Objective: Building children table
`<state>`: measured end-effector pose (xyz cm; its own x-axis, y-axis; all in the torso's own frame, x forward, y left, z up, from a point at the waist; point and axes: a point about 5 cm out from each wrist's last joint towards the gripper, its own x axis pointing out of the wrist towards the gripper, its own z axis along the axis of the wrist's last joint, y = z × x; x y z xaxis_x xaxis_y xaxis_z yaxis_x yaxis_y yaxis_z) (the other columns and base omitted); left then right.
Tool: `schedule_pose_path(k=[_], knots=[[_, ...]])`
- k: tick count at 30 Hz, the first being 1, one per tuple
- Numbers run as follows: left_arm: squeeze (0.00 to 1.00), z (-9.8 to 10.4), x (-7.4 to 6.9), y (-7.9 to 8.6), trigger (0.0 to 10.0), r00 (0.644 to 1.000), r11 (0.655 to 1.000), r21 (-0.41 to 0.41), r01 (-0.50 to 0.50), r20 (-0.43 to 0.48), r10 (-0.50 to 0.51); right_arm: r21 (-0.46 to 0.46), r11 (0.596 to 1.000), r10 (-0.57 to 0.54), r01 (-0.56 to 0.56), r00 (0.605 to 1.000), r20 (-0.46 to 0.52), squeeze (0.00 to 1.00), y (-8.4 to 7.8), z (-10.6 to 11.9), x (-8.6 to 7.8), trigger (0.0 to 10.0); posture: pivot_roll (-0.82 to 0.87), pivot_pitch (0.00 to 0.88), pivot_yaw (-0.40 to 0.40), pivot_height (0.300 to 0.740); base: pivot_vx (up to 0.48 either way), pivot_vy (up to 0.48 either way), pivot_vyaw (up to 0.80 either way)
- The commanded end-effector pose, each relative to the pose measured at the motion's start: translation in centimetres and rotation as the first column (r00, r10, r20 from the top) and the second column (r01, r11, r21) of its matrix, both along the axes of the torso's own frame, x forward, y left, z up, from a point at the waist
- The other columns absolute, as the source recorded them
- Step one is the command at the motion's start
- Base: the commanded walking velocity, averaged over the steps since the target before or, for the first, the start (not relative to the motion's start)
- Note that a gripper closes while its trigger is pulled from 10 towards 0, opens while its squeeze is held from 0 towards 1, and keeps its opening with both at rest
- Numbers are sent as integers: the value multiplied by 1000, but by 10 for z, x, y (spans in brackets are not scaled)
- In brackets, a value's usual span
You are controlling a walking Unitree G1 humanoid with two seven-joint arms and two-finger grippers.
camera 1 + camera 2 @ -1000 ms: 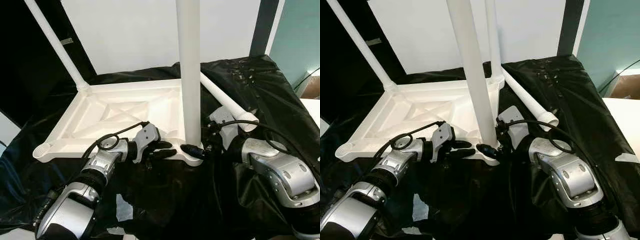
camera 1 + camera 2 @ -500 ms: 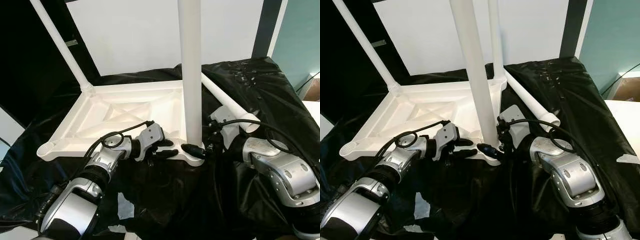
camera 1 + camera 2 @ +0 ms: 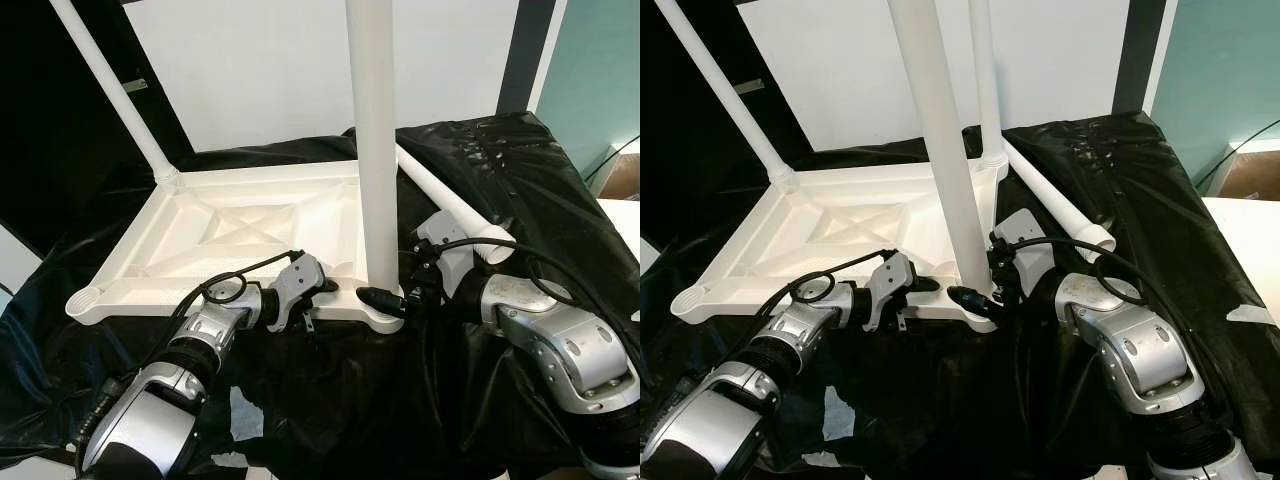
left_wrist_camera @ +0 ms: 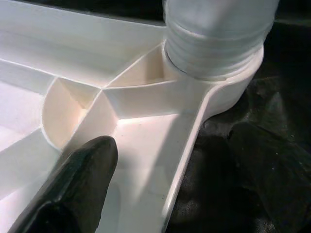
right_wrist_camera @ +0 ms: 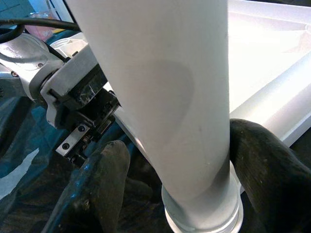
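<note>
The white table top [image 3: 240,235] lay upside down on a black sheet [image 3: 500,190], ribbed underside facing up, evidently so that the corner sockets could take the legs. A near leg [image 3: 372,150] stood upright in the socket at the near right corner. Two more legs rose from the far corners, one at the far left [image 3: 110,90] and one at the far right [image 3: 982,80]. A fourth leg [image 3: 450,205] lay loose on the sheet just beside the right arm, and the near left socket [image 3: 85,298] was open, so the build was judged roughly three parts done.

The right gripper [image 5: 175,179] was open around the base of the near leg, one finger [image 5: 104,174] on each side just above the threaded collar. This position looked suited to turning or steadying the leg in its socket.

The left gripper [image 3: 325,292] sat at the near edge of the table top, close beside that same corner. One finger [image 4: 73,184] was over the inside of the frame, clear of its inner face. Whether its fingers were apart or together could not be told.
</note>
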<state>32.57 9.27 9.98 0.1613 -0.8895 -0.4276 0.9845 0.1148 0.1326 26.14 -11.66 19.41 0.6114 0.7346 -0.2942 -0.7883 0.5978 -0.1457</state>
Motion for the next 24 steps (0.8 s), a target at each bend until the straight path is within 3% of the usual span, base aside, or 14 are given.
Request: schedule_pose_path(k=[1,2,3,4,5,6,7,12,20,21,22,23,24], knots=[[663,-7,-5,6,10000,995,993,76,88,-43,-85,15,999,46,-47,999,9,0,9,3,-2,10000,-159,0,154,740,0,0,0],[663,-7,-5,6,10000,995,993,76,88,-43,-85,15,999,46,-47,999,9,0,9,3,-2,10000,-159,0,154,740,0,0,0],[294,-17,-6,6,10000,997,986,152,63,-56,-55,16,999,47,-48,999,11,0,9,4,-1,10000,-160,0,154,740,0,0,0],[294,-17,-6,6,10000,997,986,152,63,-56,-55,16,999,47,-48,999,11,0,9,4,-1,10000,-160,0,154,740,0,0,0],[0,-24,-8,5,5412,995,978,198,59,-94,-40,18,999,48,-48,999,13,0,10,4,-1,10000,-162,0,154,740,0,0,0],[0,-24,-8,5,5412,995,978,198,59,-94,-40,18,999,48,-48,999,13,0,10,4,-1,10000,-162,0,154,740,0,0,0],[0,-29,-10,4,0,991,973,222,68,-125,-41,19,999,46,-47,999,14,0,10,4,-1,10000,-162,0,154,740,0,0,0],[0,-33,-18,-2,0,980,974,194,120,-182,-84,12,999,36,-37,999,15,0,7,-1,0,10000,-165,0,157,740,0,0,0],[0,-32,-22,-17,0,980,979,128,156,-142,-138,15,998,61,-61,998,13,0,5,-21,18,10000,-167,0,164,740,0,0,0],[0,-31,-22,-20,10000,983,981,129,147,-128,-130,-2,996,84,-84,996,17,0,6,-24,22,4667,-151,0,161,740,0,0,0],[0,-31,-21,-23,10000,986,983,127,130,-117,-115,-23,994,108,-108,994,15,0,7,-26,25,1451,-151,0,161,740,0,0,0],[0,-31,-21,-23,10000,986,983,127,130,-117,-115,-23,994,108,-108,994,15,0,7,-26,25,1451,-151,0,161,740,0,0,0],[0,-30,-21,-25,10000,988,987,111,117,-116,-105,-44,991,126,-126,992,13,0,8,-27,27,0,-151,0,161,740,0,0,0]])
